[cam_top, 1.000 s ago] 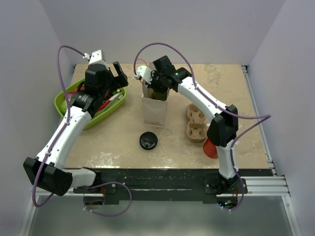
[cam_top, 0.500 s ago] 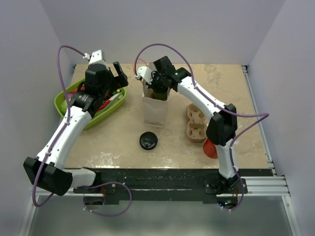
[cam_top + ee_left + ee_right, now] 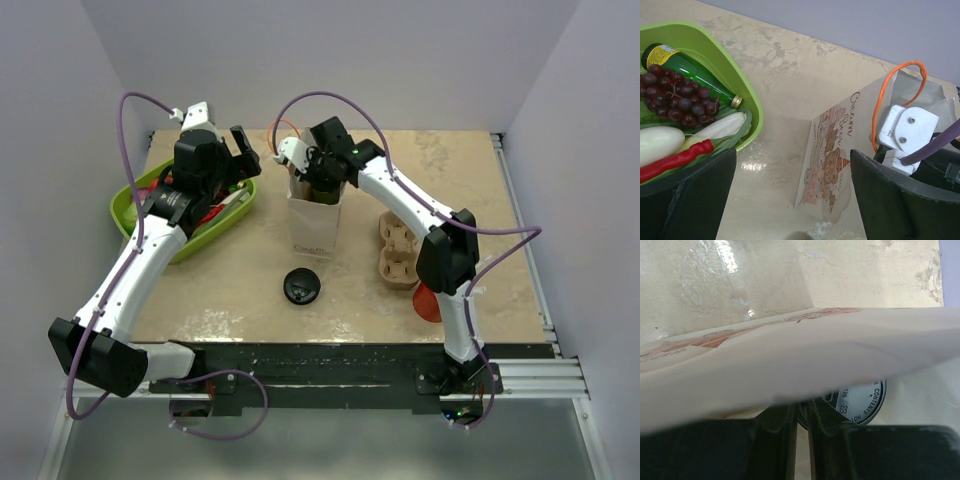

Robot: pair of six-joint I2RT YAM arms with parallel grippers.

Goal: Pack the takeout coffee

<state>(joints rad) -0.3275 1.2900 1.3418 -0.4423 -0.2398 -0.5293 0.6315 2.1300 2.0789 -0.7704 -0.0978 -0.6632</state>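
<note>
My right gripper (image 3: 801, 434) is in the mouth of the one paper bag (image 3: 312, 225), fingers close. They do not pinch the takeout coffee (image 3: 860, 399) inside, half hidden by the bag wall. My left gripper (image 3: 792, 192) gapes empty beside one green tray (image 3: 128, 205). Around: one loose lid (image 3: 300, 287), one cup carrier (image 3: 397, 250), one red cup (image 3: 427, 303).

Shows a paper bag (image 3: 313, 225) mid-table with the right gripper (image 3: 322, 187) in its mouth; tray (image 3: 120, 206) to its left, cup carrier (image 3: 397, 250) to its right, loose lid (image 3: 300, 286) in front.
</note>
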